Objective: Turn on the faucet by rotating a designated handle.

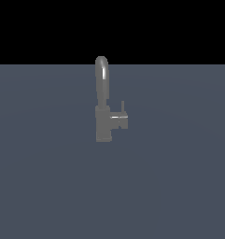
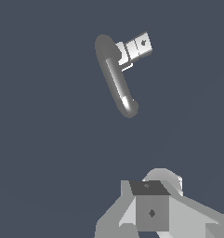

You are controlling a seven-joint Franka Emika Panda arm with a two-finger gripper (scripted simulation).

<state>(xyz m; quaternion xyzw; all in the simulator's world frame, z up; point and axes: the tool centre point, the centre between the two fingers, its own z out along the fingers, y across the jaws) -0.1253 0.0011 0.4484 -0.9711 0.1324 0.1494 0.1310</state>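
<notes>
Wrist view: faucet point(image 2: 115, 76) and handle point(image 2: 135, 47) well apart from claw point(image 2: 150, 209).

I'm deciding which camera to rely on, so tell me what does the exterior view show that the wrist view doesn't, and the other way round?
Only the exterior view shows the faucet from the side: its blocky body standing upright, the spout arching above it, and the thin pin rising from the handle, which sticks out toward the exterior view's right. No arm appears there.

Only the wrist view shows the pincer, seen close up and well apart from the faucet; whether it is open or shut is unclear.

Both show the faucet, its handle and the plain grey surface beneath.
</notes>
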